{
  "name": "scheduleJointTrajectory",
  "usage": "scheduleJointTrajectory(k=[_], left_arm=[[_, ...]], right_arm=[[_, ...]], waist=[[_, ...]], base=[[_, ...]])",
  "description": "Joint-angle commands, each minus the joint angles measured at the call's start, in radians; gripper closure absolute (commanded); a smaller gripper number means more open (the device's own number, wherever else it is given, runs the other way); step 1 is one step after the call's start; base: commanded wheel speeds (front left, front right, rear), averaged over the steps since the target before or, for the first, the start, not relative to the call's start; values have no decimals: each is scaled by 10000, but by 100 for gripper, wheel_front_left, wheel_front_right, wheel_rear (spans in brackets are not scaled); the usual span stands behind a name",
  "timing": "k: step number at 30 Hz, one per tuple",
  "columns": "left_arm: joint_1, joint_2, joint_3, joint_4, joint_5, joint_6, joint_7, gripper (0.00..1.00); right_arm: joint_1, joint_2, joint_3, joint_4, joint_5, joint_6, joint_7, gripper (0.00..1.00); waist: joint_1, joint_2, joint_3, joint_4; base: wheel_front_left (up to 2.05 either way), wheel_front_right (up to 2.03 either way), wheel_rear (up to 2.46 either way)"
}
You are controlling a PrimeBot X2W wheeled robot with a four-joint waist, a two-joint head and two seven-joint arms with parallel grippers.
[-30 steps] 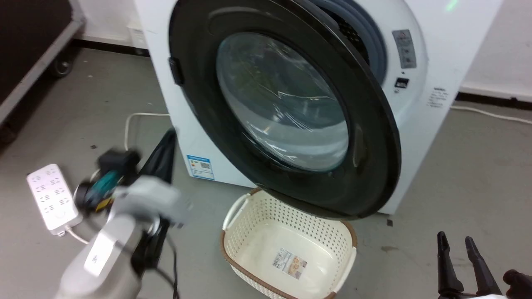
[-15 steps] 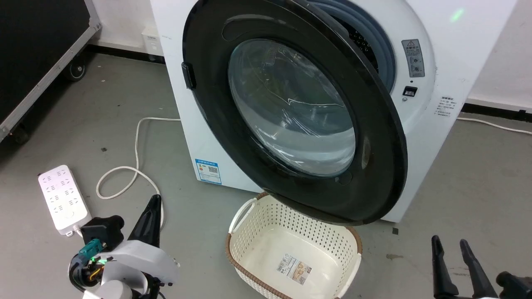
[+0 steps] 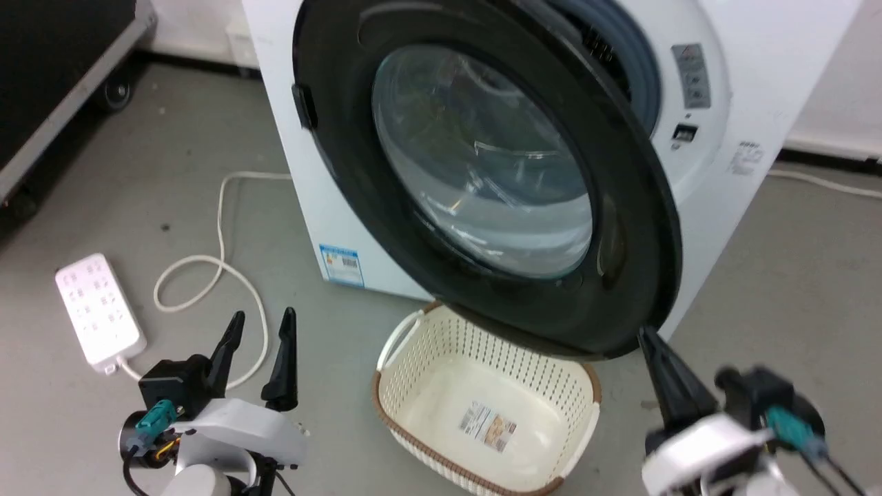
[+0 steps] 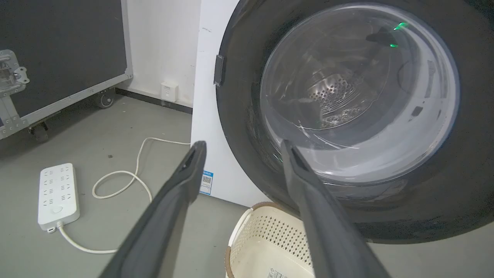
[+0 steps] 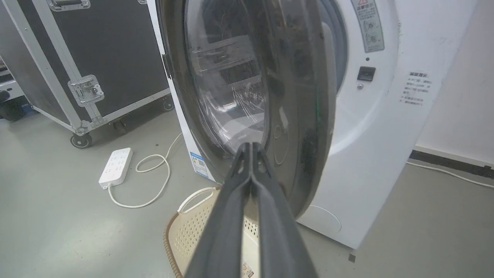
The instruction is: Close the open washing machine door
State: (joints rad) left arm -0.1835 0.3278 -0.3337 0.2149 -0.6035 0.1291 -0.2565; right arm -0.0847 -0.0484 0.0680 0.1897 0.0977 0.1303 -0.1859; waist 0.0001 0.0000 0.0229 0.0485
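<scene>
Smooth grey flooring (image 3: pixel 103 172) is seen under a white, box-shaped washing machine (image 3: pixel 758 69), which is set against a pale wall (image 3: pixel 847 83). The washing machine door (image 3: pixel 482 165) is swung outward from the round front port, its wide glossy black rim ringing a bulging clear glass bowl. A grey rubber gasket (image 3: pixel 637 69) is exposed behind its far edge. A cream perforated plastic basket (image 3: pixel 482 358), oval with a brown rim, is placed on the floor just beneath the door's lower edge. To the left, a white power strip (image 3: pixel 100 313) and its looped cable (image 3: pixel 207 265) are laid flat, and a black flight case (image 5: pixel 96 46) with metal edging is parked further left. The left gripper (image 3: pixel 263 318) is held at the near left, its long dark tapered fingers spread wide with nothing between them. The right gripper (image 3: pixel 648 341) is held at the near right, its fingers pressed together into a narrow wedge, tips close by the door's lower black rim; contact cannot be told
</scene>
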Motion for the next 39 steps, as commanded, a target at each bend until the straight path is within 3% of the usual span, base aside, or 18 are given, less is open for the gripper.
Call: scheduleJointTrajectory(k=[1,8,14,30,39], left_arm=[[-1,-52,45,-64,98,-15,-53,0],[-282,-373,138,-158,358,-206,-53,0],[-526,-584,260,-160,493,-369,-53,0],[-1273,-1120,870,-903,1181,-708,-53,0],[-1340,-1367,1298,-778,1399,-945,-53,0]], right_arm=[[-361,-18,-37,220,-57,4,53,100],[-2211,-18,-665,2133,-372,4,-81,100],[-3323,-18,-1763,3006,-823,4,-329,100],[-7235,-123,-4423,4289,-2774,4,-595,100],[-8262,-119,-5575,4361,-3114,4,-727,100]], waist=[[-1,0,222,88],[-1,0,818,363],[-1,0,1255,513],[-1,0,3321,883],[-1,0,3384,721]], base=[[0,0,0],[0,0,0],[0,0,0],[0,0,0],[0,0,0]])
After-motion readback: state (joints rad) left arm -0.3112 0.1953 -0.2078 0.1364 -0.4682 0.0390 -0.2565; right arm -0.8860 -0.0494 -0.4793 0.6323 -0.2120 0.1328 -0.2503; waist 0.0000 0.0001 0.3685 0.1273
